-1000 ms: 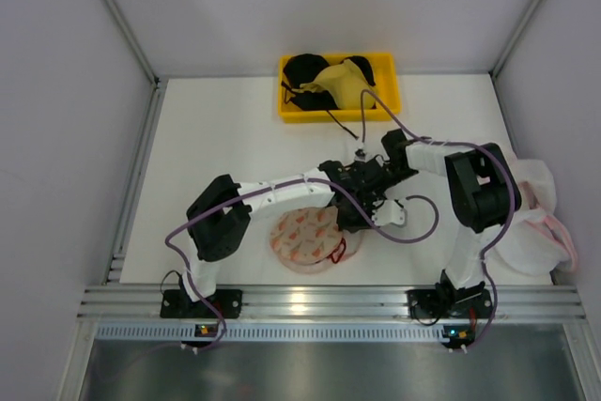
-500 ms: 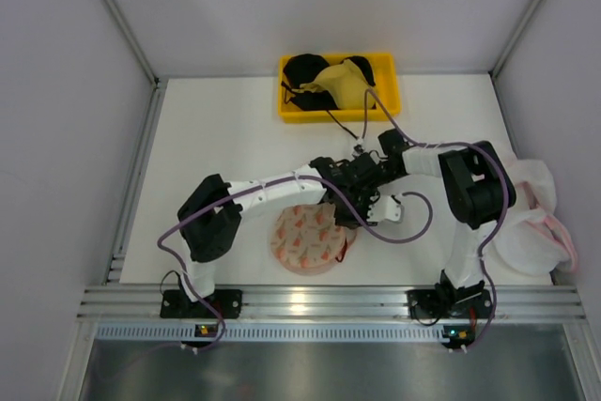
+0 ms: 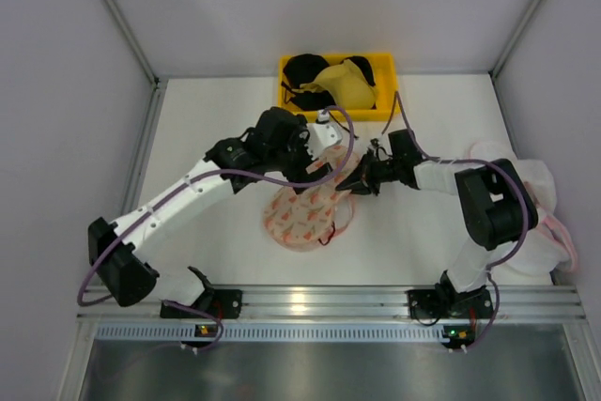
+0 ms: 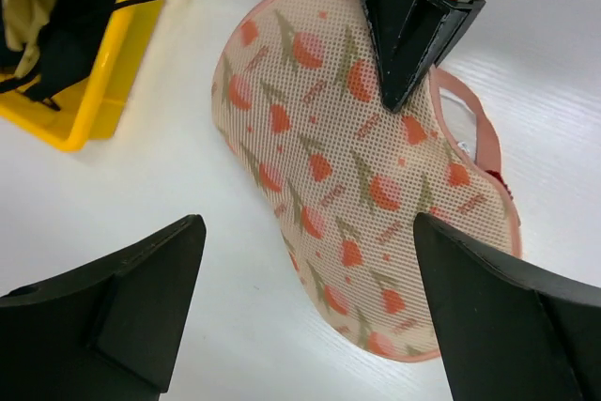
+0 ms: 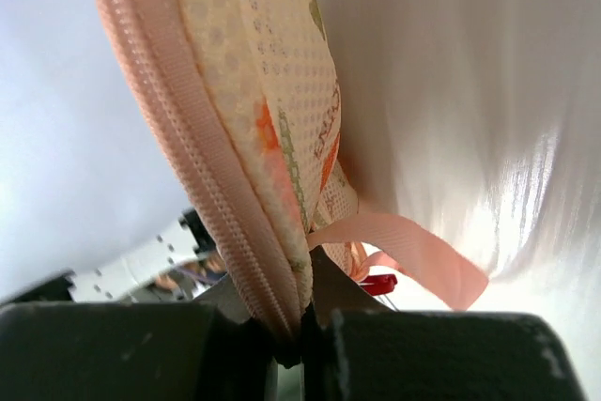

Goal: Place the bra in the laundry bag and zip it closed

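The bra [image 5: 378,283] looks stowed: only a scrap of red peeps from the edge of the laundry bag [image 3: 302,215], which rests on the tabletop [image 3: 207,138]. The right end effector [image 5: 302,321] pinches the bag's pink zip trim. The left end effector [image 4: 305,232] hangs above, jaws wide and empty. Zipping probably remains, though how far the zip is drawn cannot be told
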